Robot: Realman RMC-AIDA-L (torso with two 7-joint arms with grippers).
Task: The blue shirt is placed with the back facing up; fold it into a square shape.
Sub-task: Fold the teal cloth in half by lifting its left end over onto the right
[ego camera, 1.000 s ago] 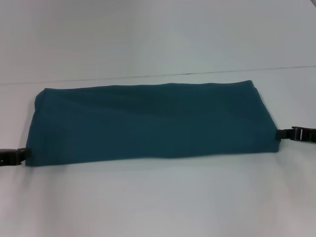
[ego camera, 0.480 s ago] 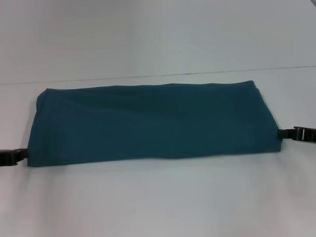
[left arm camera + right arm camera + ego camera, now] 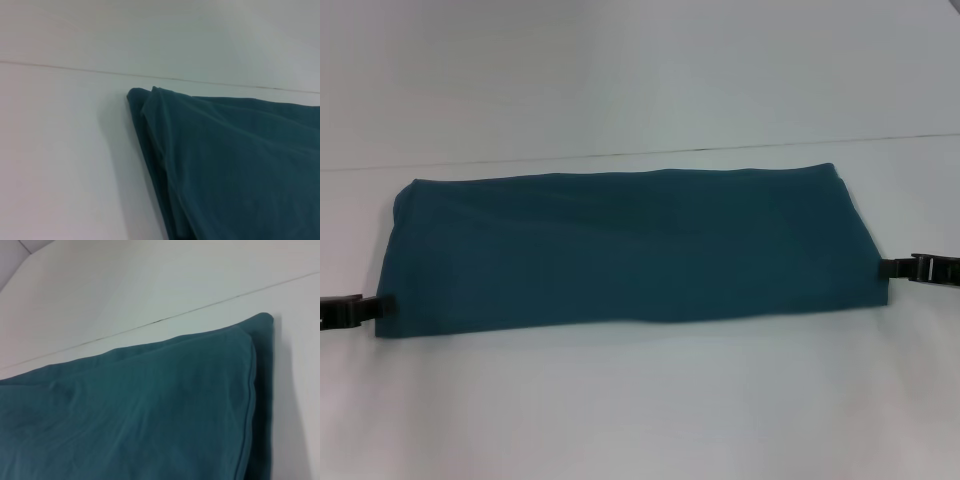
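Both grippers sit at the near corners of the blue shirt [image 3: 625, 250], which lies as a long band on the white table [image 3: 640, 400]. The left gripper [image 3: 378, 305] has edged inward against the cloth, while the right gripper [image 3: 888, 268] has hardly moved; whether either grips, I cannot tell. Another fold has not begun.

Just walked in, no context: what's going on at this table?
A two-armed robot is partway through folding the blue shirt. It lies on the white table as a long, layered band, not yet a square. The left end effector is at the near corner of the band's left end, and the right end effector is at the near corner of its right end. Whether either one is gripping the cloth cannot be made out.
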